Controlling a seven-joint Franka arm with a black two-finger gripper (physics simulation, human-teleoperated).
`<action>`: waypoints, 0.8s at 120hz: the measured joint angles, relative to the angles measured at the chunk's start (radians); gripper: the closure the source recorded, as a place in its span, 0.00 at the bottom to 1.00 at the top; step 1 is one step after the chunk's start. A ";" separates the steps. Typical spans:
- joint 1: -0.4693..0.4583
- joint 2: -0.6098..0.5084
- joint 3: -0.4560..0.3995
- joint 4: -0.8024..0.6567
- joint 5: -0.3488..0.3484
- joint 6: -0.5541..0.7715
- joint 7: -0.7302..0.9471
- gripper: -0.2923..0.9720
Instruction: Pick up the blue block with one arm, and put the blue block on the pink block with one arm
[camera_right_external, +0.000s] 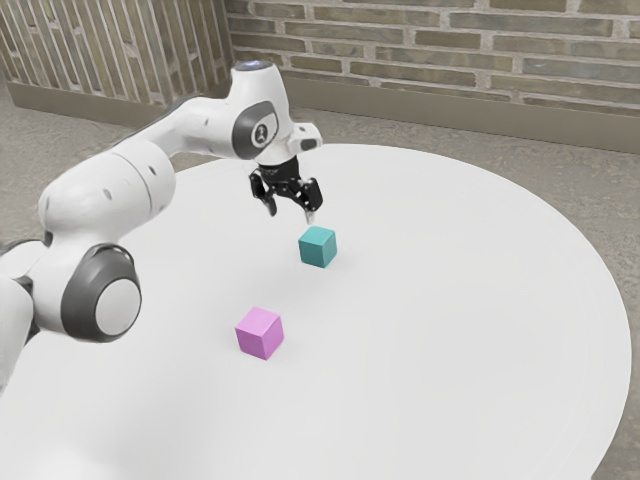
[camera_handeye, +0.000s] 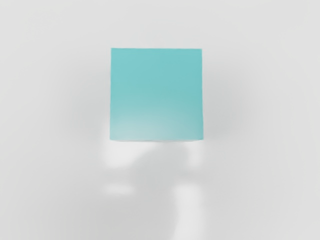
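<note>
The blue block (camera_right_external: 318, 246), more teal than blue in shade, sat flat on the round white desk (camera_right_external: 480, 300), with nothing touching it. The gripper (camera_right_external: 291, 212) hung in the air above the blue block and a little toward the exterior view's left of it, clear of its top face. Its black fingers (camera_right_external: 311, 205) were spread apart and pointed down, with nothing between them. The white arm (camera_right_external: 110, 200) reached in from the exterior view's left of the blue block. The pink block (camera_right_external: 260, 332) lay on the same desk, apart from the blue block, nearer the camera and toward the exterior view's left of it, standing on its own. In the wrist view the blue block (camera_handeye: 156, 95) showed its square top face straight on, squarely beneath the hand, with a soft grey shadow on the desk beside it. Behind the blue block, beyond the desk's far edge, ran a brick wall (camera_right_external: 450, 40).
</note>
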 joint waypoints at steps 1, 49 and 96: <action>0.000 0.007 0.000 0.005 0.000 0.002 0.000 0.23; -0.016 0.176 0.003 0.158 -0.001 0.178 0.014 0.23; 0.003 0.217 -0.014 0.161 -0.005 0.291 0.043 0.23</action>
